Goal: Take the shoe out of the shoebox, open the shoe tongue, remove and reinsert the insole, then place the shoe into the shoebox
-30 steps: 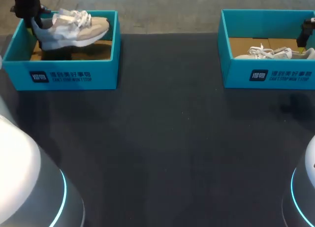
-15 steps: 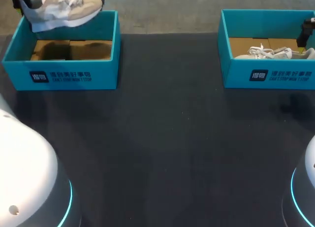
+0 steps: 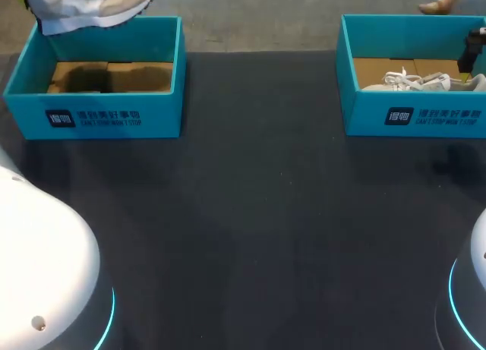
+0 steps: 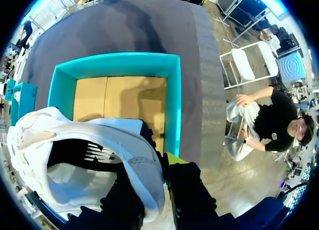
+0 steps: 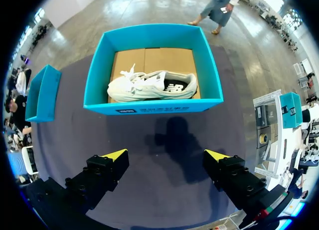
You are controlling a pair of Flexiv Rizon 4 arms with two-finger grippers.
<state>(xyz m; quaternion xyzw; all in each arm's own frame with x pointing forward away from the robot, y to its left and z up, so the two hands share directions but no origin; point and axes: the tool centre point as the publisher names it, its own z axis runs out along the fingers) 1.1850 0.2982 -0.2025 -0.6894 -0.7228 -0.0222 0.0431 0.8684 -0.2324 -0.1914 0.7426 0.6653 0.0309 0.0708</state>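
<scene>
The left tool (image 4: 158, 182) holds the shoe (image 4: 75, 135) at the heel. 1 black finger sits inside the collar and the other outside, both against the heel wall. 1 yellow tip (image 4: 175, 158) shows just beside the heel. The shoe is pale, with its dark opening turned toward the camera. It covers part of the far wall of the teal shoebox (image 4: 114, 60). The shoebox is open-topped, its brown cardboard floor visible, and stands on the dark grey worktop (image 4: 129, 20).
</scene>
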